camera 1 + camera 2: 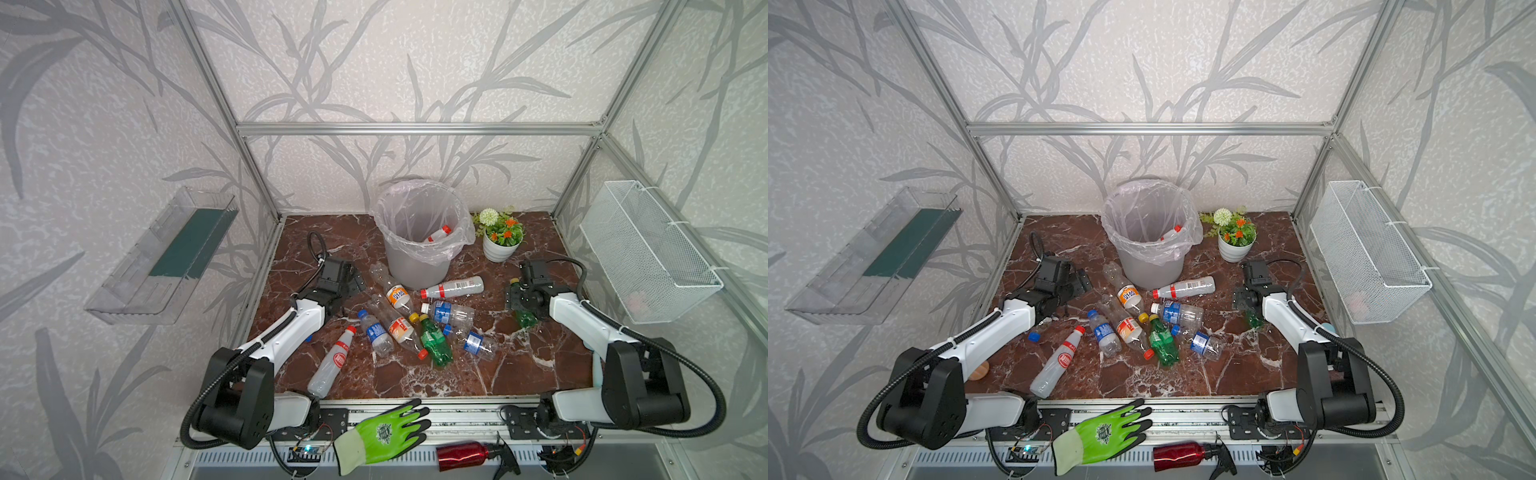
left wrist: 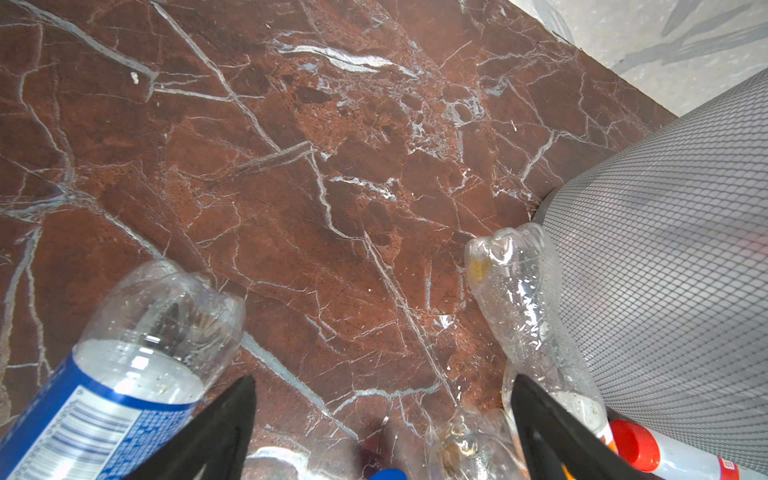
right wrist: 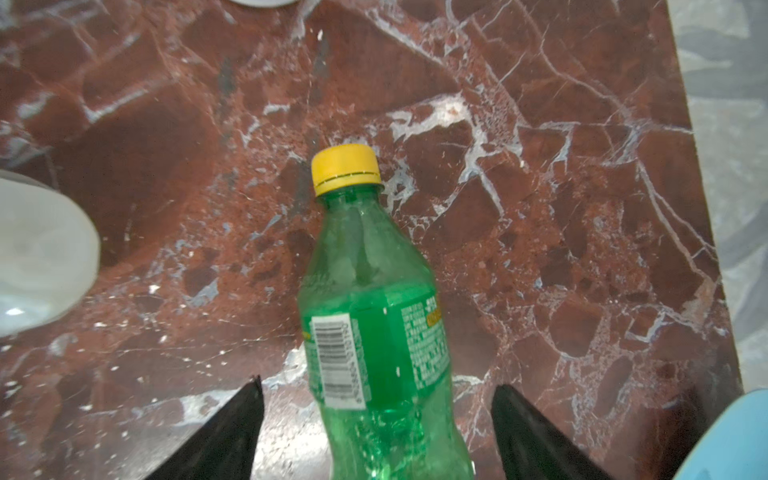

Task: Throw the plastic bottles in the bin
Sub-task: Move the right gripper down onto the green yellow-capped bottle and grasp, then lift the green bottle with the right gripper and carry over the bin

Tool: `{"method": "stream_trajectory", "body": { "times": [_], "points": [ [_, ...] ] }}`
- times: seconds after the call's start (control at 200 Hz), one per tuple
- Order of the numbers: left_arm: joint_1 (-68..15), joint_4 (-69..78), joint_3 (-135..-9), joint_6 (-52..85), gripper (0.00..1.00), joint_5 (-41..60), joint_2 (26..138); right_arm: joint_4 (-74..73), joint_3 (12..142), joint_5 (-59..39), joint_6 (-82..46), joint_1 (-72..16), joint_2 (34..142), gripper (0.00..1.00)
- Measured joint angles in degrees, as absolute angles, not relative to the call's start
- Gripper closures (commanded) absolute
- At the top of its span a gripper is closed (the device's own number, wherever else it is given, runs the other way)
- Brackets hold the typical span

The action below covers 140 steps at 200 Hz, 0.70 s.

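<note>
**Top views.** The bin [image 1: 415, 266] stands at the back middle of the surface [image 1: 519, 374], and one red-capped bottle [image 1: 438, 233] is seen inside it. The heap [image 1: 407, 320] of bottles lies in front of it. A green bottle [image 1: 525, 318] lies apart on the right, largely covered by the right tool [image 1: 517, 301]. The left tool [image 1: 353, 284] hangs low, left of the bin. A pot [image 1: 500, 249] stands between the green bottle and the bin and could be struck on the carry. In a top view a blue-capped bottle [image 1: 1036, 332] is shown under the left arm, where it could be overlooked.

**Left wrist.** The left tool is released, and mostly bare surface is framed by its jaws. A blue-label bottle [image 2: 124, 374] lies just beside one finger. By the other finger, a clear bottle [image 2: 528, 299] is seen touching the bin wall, a contact not settled from above. If the jaws are shut here, nothing is caught. If they are lowered, either bottle could be rolled away.

**Right wrist.** The right tool is released. A gap is seen on each side of the green bottle, which the top views hide. The bottle is smooth and tapers toward its yellow cap [image 3: 345, 170], so it could be squeezed out forward by a grip near the taper. The bin is not shown here.
</note>
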State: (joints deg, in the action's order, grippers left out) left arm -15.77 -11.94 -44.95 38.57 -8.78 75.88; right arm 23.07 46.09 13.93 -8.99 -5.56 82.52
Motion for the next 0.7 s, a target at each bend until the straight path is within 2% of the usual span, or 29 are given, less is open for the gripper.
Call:
{"method": "stream_trajectory", "body": {
  "times": [0.105,0.225,0.455,0.7],
  "points": [
    [-15.8,-12.0,-44.9,38.5,0.04,-9.0,75.8,25.6,49.0,13.7,-7.3,-5.3,87.1,0.26],
    [-15.8,-12.0,-44.9,38.5,0.04,-9.2,75.5,26.7,52.3,13.1,-5.9,-5.2,90.6,0.29],
    [-15.8,-12.0,-44.9,38.5,0.04,-9.7,74.3,27.2,53.1,11.8,-4.6,-5.1,91.5,0.49],
    [-15.8,-12.4,-44.9,38.5,0.04,-10.8,74.0,27.3,53.0,8.7,-4.5,-4.6,87.2,0.49]
  ]
}}
